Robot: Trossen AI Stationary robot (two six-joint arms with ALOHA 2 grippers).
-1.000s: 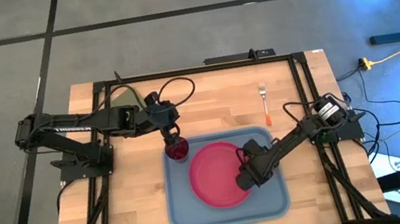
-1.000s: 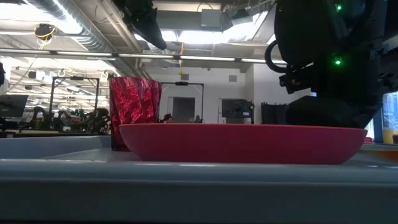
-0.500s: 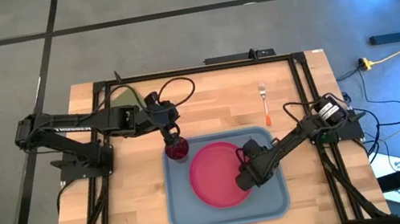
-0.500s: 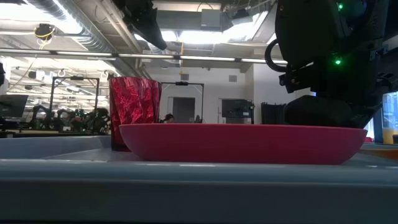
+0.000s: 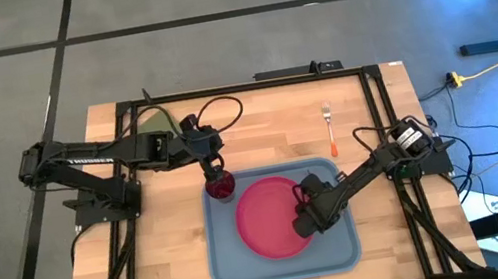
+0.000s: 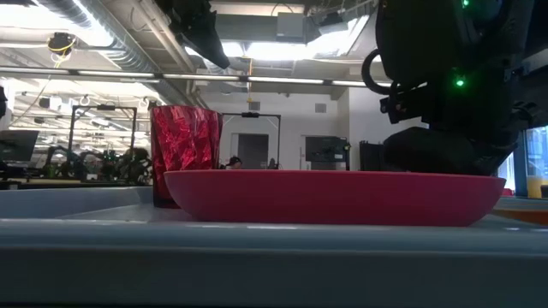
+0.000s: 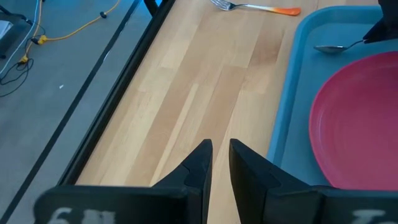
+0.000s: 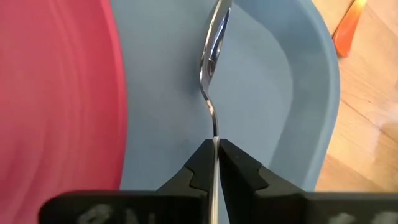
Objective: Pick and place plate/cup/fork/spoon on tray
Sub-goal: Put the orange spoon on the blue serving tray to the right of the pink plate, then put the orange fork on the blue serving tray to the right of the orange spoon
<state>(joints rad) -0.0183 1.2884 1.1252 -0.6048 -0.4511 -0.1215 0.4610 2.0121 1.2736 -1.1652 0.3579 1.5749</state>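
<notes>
The light blue tray point(image 5: 229, 264) lies on the table. The pink-red plate point(image 5: 268, 222) rests on it, and the dark red cup point(image 5: 222, 189) stands upright in its far left corner. My left gripper point(image 7: 219, 144) hangs above the cup, empty, with its fingers shut to a narrow slit. My right gripper point(image 8: 216, 144) is over the tray's far right part, between plate and rim, shut on the spoon point(image 8: 213, 50). The spoon's orange handle is hidden. The fork point(image 5: 329, 126) lies flat on the wood beyond the tray's far right corner. My right gripper pinches the spoon's thin silver stem point(image 8: 214, 127) between its two fingers. The fingers point toward the table's far edge, and the spoon sticks out ahead of them, along them. Its bowl point(image 7: 324, 47) is low over the tray floor; whether it touches, I cannot tell.
A green pad point(image 5: 157, 122) lies under my left arm at the far left. Black frame rails point(image 5: 240, 87) run around the tabletop. Bare wood point(image 5: 266, 121) lies between the tray's far rim and the far rail.
My right gripper with the spoon has edged a little toward the table's left. Cup, plate and my left gripper have stayed where they were.
</notes>
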